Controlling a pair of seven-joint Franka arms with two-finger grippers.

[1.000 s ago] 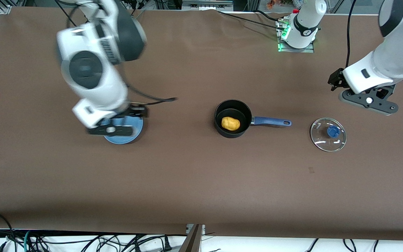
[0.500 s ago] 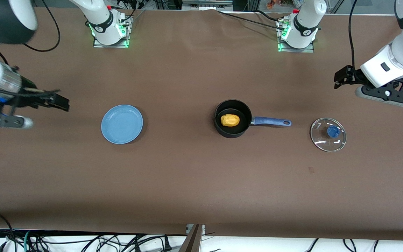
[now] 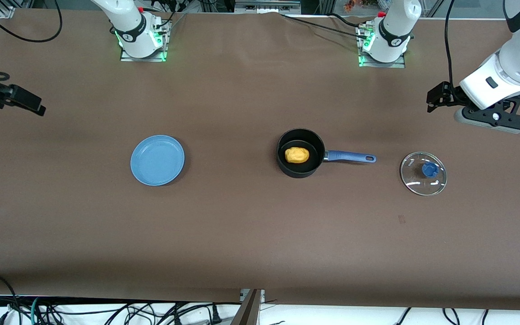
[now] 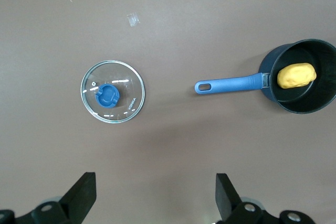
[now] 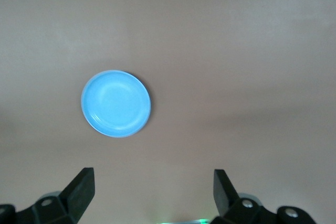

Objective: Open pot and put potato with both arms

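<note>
One potato (image 3: pixel 297 155) in one pot (image 3: pixel 300 152), lid (image 3: pixel 423 173) beside.

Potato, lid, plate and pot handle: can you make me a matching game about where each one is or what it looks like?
Things:
1. potato
2. glass lid
3. plate
4. pot handle

Descriptions:
A. flat on the table, with nothing on it
B. inside the pot
C. long, blue, pointing toward the lid
D. lying on the table, blue knob up

Pairs: 1-B, 2-D, 3-A, 4-C

Clear glass lid (image 3: pixel 423 174); matt pot (image 3: pixel 300 152)
</note>
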